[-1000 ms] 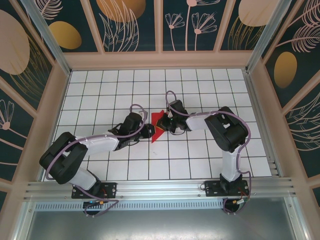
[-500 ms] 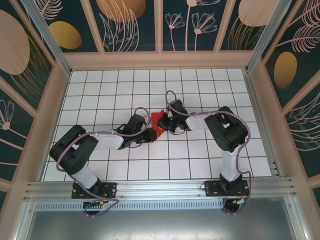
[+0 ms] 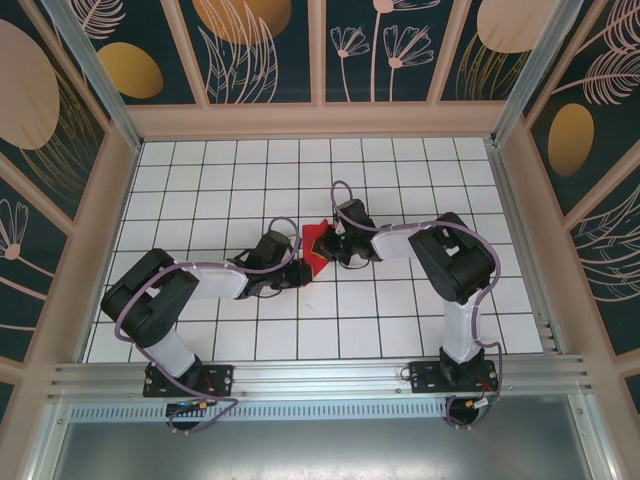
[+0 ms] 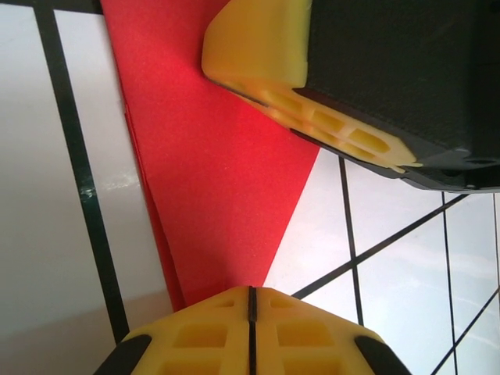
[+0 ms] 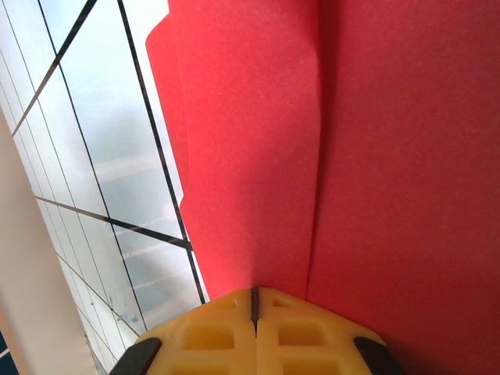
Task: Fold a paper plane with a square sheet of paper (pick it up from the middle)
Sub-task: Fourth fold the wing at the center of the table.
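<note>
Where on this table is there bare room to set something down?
Bare: the far rows of the table along the back wall, and the near strip between left arm base and right arm base. Crowded: the centre, where the left gripper and right gripper meet on the red paper.

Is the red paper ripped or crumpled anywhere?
No rip shows. The red paper is folded to a point, pinched by the right gripper. Along one side its layers' edges sit slightly offset, a bit uneven.
</note>
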You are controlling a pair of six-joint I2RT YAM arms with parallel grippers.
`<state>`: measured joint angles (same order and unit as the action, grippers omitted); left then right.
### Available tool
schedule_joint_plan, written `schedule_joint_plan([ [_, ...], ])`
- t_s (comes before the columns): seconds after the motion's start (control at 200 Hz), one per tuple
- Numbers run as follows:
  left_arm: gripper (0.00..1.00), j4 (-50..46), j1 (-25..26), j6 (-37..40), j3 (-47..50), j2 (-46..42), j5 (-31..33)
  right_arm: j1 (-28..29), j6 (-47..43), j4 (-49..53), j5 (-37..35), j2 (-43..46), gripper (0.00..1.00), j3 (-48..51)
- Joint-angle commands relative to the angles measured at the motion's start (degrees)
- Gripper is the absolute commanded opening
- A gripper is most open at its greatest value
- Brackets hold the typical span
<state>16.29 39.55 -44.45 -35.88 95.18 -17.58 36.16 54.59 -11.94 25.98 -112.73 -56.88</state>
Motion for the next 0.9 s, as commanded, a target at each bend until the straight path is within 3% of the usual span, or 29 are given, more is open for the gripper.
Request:
schedule_joint_plan([
  [0.0,0.10,-2.66,0.34,-0.03,1.47,1.24,-0.47,-1.18,0.08,6.64,-8.13,-4.74,0.00,0.96],
  [0.575,0.06,-4.76,1.10,-0.36,6.39,0.62,-0.08,-1.19,0.13,6.77,-8.14,-4.90,0.00,1.04],
  [0.896,0.06,-7.16,1.54,0.79,7.79,-4.43,-1.85,-1.19,0.14,6.80,-8.24,-5.02,0.00,1.00],
])
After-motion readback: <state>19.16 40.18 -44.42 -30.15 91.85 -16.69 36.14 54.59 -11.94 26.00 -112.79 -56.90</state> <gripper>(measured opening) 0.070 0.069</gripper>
